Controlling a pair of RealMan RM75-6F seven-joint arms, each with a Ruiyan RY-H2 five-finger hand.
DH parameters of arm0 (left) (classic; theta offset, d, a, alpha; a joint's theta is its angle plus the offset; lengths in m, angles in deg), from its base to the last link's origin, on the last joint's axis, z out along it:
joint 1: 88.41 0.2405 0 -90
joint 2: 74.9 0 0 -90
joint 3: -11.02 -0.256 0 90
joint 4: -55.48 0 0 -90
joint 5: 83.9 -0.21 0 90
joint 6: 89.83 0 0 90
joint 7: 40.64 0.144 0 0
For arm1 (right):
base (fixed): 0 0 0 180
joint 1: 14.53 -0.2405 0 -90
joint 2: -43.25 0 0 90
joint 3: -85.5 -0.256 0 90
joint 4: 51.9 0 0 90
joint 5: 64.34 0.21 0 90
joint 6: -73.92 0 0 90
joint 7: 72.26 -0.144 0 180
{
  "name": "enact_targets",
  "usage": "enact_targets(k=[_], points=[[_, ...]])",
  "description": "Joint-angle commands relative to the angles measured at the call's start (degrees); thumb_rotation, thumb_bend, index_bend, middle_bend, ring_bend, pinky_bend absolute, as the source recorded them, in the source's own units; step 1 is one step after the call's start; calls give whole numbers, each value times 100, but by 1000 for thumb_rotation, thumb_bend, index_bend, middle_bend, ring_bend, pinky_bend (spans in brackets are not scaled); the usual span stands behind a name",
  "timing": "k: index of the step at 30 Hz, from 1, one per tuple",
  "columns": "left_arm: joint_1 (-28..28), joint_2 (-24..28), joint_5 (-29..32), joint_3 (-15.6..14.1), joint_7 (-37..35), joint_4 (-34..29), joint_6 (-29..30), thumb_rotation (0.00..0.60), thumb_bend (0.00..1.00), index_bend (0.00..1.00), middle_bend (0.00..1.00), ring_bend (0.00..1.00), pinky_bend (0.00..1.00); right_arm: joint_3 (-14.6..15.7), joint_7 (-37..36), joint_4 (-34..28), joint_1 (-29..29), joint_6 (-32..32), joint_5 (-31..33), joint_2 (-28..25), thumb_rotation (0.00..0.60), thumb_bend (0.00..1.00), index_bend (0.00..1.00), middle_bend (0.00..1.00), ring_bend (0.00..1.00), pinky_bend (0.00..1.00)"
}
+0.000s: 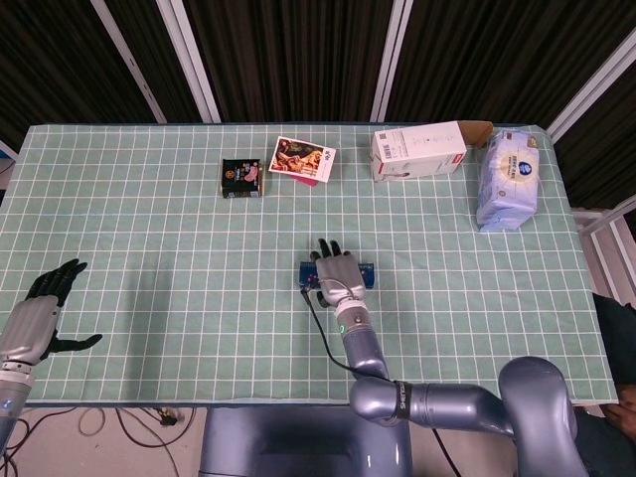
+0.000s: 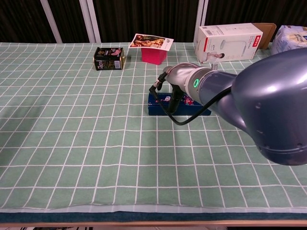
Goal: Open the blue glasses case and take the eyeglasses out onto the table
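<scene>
The glasses case (image 1: 338,273) lies near the middle of the table (image 1: 149,238), under the right hand (image 1: 335,270). The left hand (image 1: 40,313) is far left, near the front edge. Behind stand a small tin (image 1: 242,177), a card-topped box (image 1: 301,160), a carton (image 1: 419,149) and a soft pack (image 1: 508,179).

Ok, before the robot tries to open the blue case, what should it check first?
1. Blue glasses case lid is shut: ok, no glasses showing.
2. Right hand is over the case: ok in the head view.
3. Fingers really gripping the lid: cannot tell, the arm hides them in the chest view.
4. Left hand is free to help: ok, holding nothing, but far off at the table's left edge.
5. Bare tablecloth in front of the case for the glasses: ok.
</scene>
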Motion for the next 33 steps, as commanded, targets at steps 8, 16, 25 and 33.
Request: enact_targets(k=[8, 16, 25, 33], points=[[-5, 5, 2, -1, -21, 2, -6, 600, 0, 0, 0, 0, 0, 61, -100, 3, -37, -8, -18, 37, 600, 454, 229, 0, 0, 246], [-7, 6, 11, -4, -26, 2, -14, 600, 0, 0, 0, 0, 0, 74, -149, 5, -57, -13, 4, 34, 600, 512, 237, 0, 0, 246], [-9, 11, 22, -3, -41, -3, -18, 600, 0, 0, 0, 0, 0, 98, -186, 73, -77, 5, 75, 59, 600, 518, 241, 0, 0, 246], [-13, 19, 36, 2, -56, -13, -25, 600, 0, 0, 0, 0, 0, 114, -224, 136, -89, 29, 109, 79, 600, 533, 248, 0, 0, 246]])
